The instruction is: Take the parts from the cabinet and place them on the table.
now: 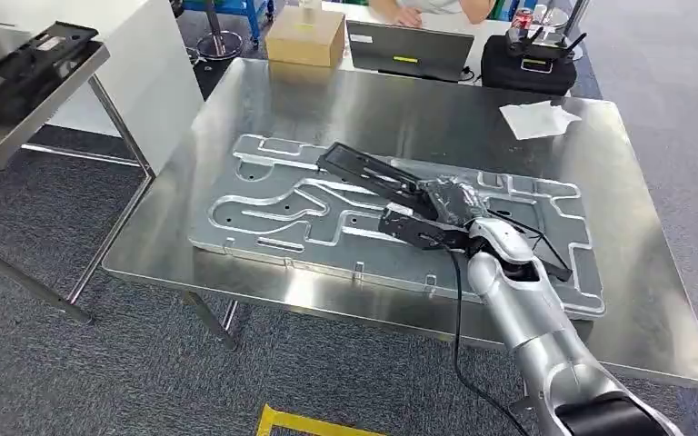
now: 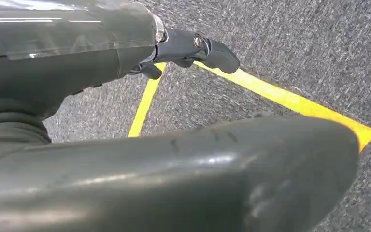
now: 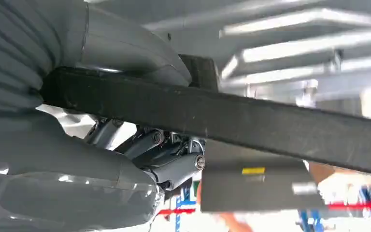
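A long black frame-shaped part (image 1: 363, 173) is held slanted above a machined aluminium plate (image 1: 264, 213) on the steel table (image 1: 400, 109). My right hand (image 1: 445, 213) grips this part near its middle. In the right wrist view the black part (image 3: 251, 121) runs as a dark bar between the thumb and the fingers of the right hand (image 3: 140, 145). My left hand (image 2: 101, 58) hangs over grey carpet with yellow tape and holds nothing, its fingers (image 2: 207, 50) apart from the thumb.
At the left stands a metal shelf (image 1: 18, 136) with more black parts (image 1: 27, 59) on it. On the far side of the table are a cardboard box (image 1: 306, 36), a laptop (image 1: 409, 50), a black case (image 1: 527, 64) and a white sheet (image 1: 536, 118). A person (image 1: 418, 11) sits behind.
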`<action>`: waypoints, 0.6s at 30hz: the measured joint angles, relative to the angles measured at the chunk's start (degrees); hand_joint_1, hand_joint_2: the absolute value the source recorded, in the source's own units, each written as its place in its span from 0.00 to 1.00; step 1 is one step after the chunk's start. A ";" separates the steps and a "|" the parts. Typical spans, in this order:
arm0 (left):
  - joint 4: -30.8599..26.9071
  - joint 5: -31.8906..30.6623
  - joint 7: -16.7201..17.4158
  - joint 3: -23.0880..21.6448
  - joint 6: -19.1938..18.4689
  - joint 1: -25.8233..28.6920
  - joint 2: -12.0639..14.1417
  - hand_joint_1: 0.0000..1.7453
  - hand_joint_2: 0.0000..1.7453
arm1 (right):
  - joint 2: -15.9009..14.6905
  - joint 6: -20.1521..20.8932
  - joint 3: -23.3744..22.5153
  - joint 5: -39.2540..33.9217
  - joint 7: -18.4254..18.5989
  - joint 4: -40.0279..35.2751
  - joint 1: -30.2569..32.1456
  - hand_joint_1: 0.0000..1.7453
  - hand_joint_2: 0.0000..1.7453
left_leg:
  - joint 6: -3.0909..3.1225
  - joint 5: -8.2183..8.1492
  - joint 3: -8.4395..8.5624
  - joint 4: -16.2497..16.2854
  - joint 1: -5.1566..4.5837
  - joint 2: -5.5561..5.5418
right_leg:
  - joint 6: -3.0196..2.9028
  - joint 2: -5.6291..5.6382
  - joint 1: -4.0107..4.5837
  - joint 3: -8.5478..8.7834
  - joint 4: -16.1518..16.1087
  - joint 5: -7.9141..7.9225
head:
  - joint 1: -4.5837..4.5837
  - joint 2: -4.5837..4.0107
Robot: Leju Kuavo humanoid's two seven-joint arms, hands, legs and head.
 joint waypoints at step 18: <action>0.00 -0.26 1.05 0.31 2.45 -0.39 0.02 0.00 0.00 | 4.22 -1.22 5.00 3.84 -2.84 14.05 -1.82 1.00 1.00 | -0.06 -0.04 0.16 0.04 0.05 0.43 | -0.06 0.47 0.04 -0.01 0.14 -0.04 | 0.00 0.00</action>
